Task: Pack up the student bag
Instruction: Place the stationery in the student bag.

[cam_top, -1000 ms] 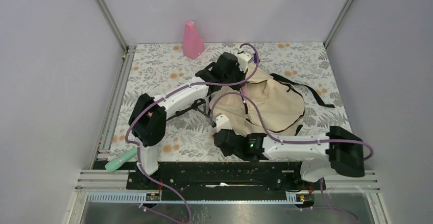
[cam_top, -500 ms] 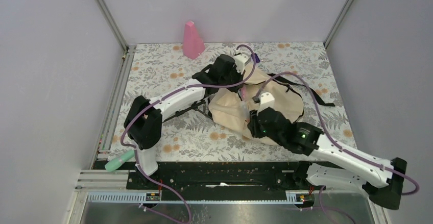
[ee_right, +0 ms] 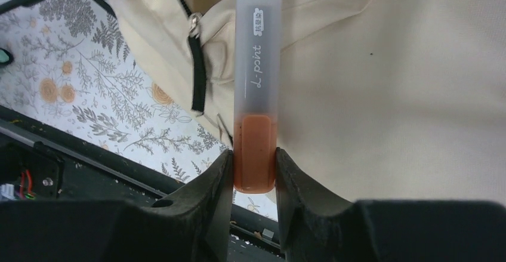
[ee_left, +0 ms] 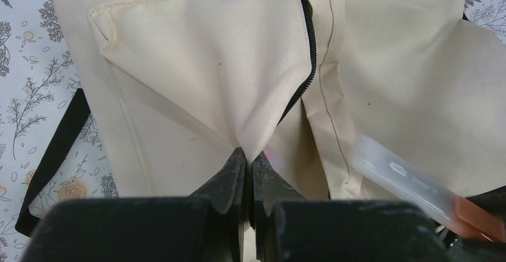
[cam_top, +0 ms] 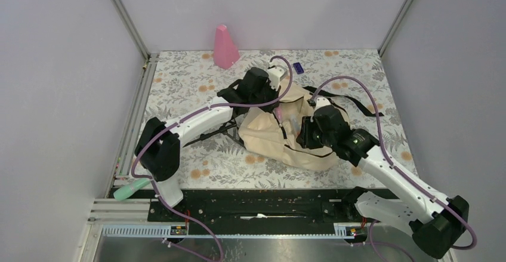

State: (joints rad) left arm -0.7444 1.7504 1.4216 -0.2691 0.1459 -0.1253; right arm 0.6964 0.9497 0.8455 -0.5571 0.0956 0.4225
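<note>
Pinching fabric of the student bag (ee_left: 197,53), your left gripper (ee_left: 249,160) is clamped; your right gripper (ee_right: 255,166), at 3 o'clock, grips a pen (ee_right: 258,65).

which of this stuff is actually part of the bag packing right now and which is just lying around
In the job:
student bag, its fabric pinched by the left gripper
orange pen with frosted cap, held by the right gripper

Lying about, untouched:
pink cone at the far edge
small dark blue item behind the bag
mint-green tube at the near left
</note>
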